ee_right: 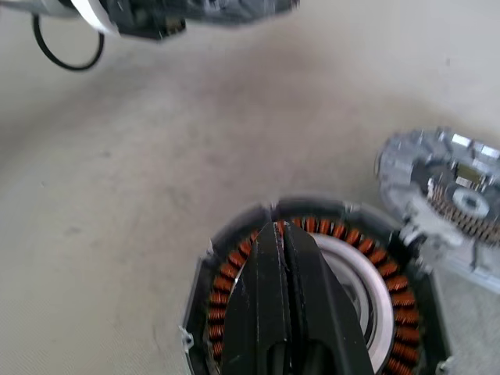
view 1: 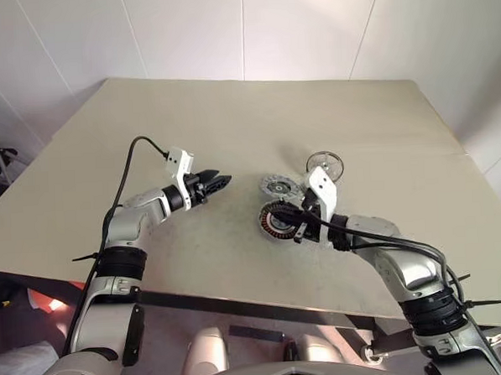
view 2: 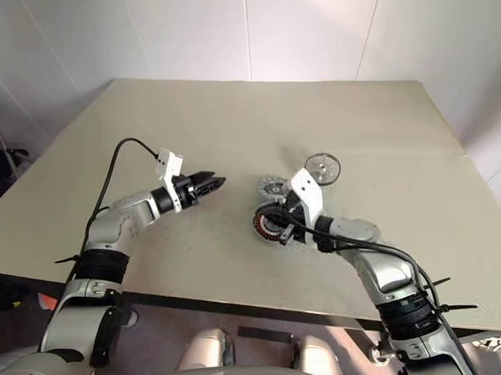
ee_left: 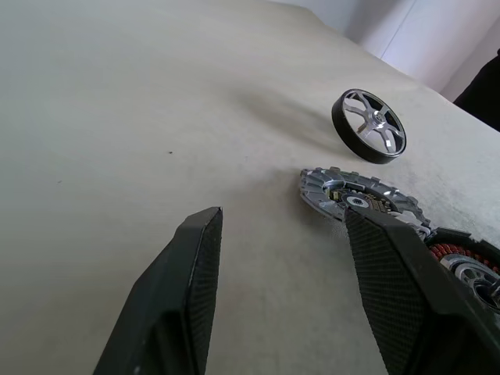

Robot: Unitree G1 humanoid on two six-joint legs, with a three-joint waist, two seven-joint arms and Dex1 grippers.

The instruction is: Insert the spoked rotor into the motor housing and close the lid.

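Observation:
The motor housing point(view 1: 275, 221), round with copper-brown windings, lies on the table right of centre. My right gripper point(ee_right: 279, 230) is shut and empty, with its tips over the housing; I cannot tell whether they touch. The lid point(view 1: 280, 186), a grey ribbed disc, lies just behind the housing, touching or nearly touching it. Further back and to the right is the spoked rotor point(view 1: 325, 164), dark-rimmed with pale spokes point(ee_left: 369, 125). My left gripper point(view 1: 223, 180) hovers open to the left of the lid point(ee_left: 355, 199), pointing toward it, with nothing between its fingers.
All three parts rest on a beige table point(view 1: 230, 113) with broad bare surface to the left and at the back. White wall panels rise behind it. The table's front edge point(view 1: 239, 299) runs close below both arms.

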